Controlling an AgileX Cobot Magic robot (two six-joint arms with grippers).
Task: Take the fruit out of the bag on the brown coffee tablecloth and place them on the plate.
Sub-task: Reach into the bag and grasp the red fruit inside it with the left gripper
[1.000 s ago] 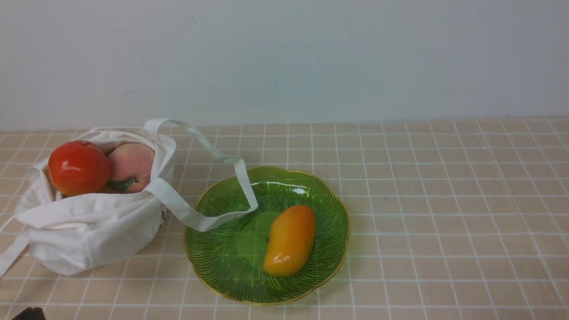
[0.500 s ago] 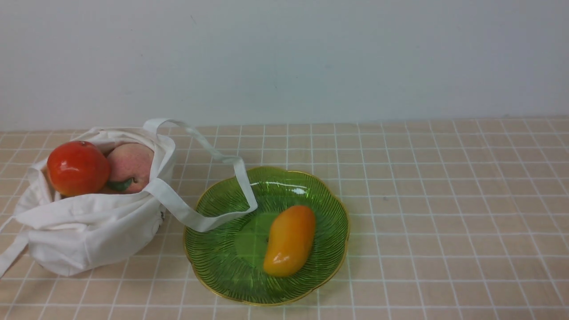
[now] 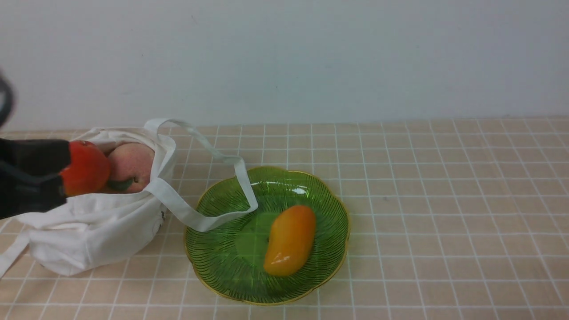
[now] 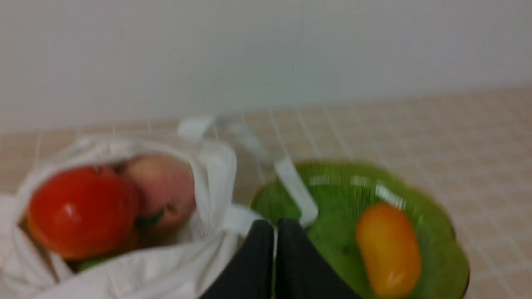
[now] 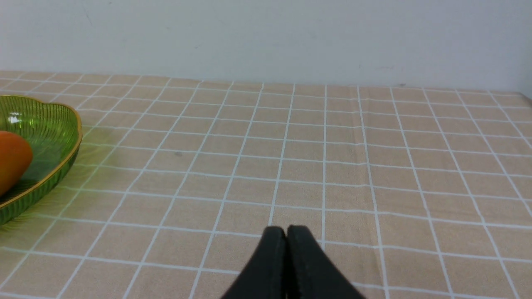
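Mango (image 3: 290, 240) on the plate (image 3: 222, 264), left gripper (image 4: 274, 226) hangs by the pomegranate (image 3: 89, 169) in the bag (image 3: 89, 231), jaws together, likely must part next; right gripper (image 5: 286, 230) jaws together too.

No legible text anywhere, dark mark (image 3: 162, 216) on bag (image 3: 93, 231) unreadable

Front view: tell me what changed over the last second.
The left arm has come in from the left edge, now covering part of the red fruit in the bag; its gripper is shut, empty. Bag, peach, plate and mango on it stayed put.
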